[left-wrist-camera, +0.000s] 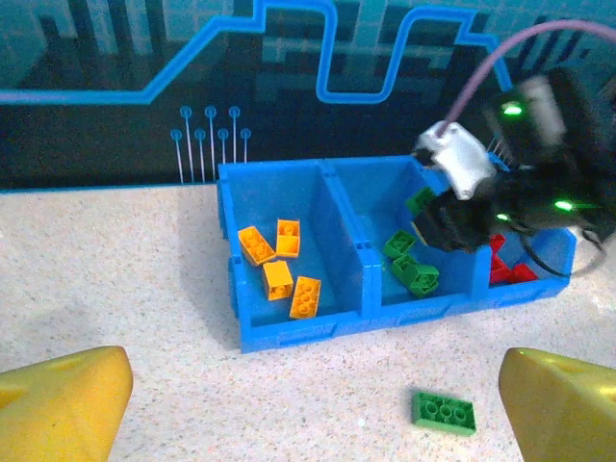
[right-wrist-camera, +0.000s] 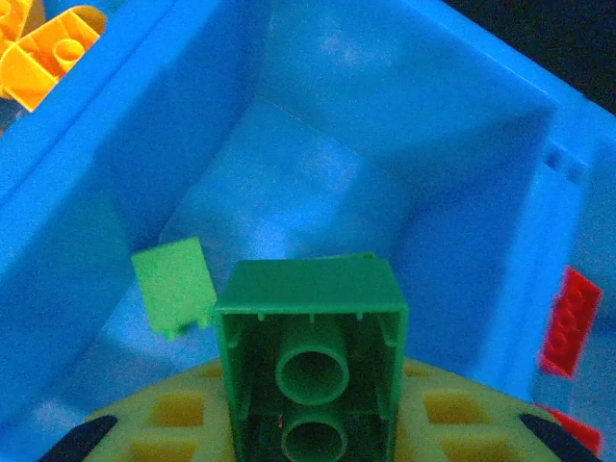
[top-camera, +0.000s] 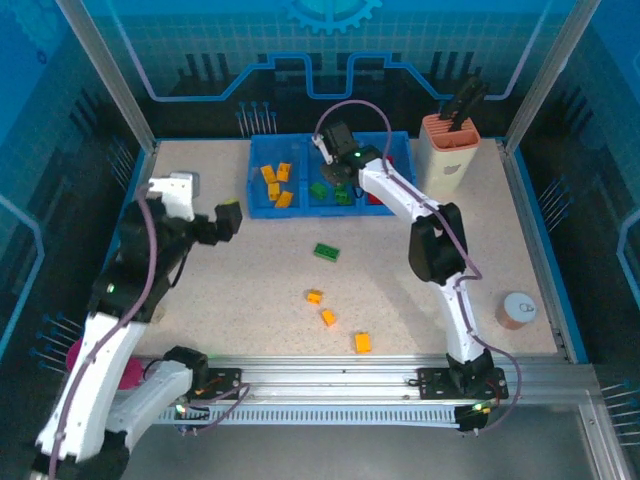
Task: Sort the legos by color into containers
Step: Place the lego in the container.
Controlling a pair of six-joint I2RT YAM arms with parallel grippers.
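Green brick, clamped in the right gripper, hangs seemingly over the middle compartment of the tray. Left gripper gapes, farther off.

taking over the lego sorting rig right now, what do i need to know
Right hand: shut on a held green brick, over the middle compartment of the tray, not yet released.
Left hand: open, empty, above the table near the tray's left front.
Done: four orange bricks in the left compartment, green bricks in the middle, red bricks in the right.
Left: drop the held brick, then clear the table of one loose green brick and three loose orange bricks.
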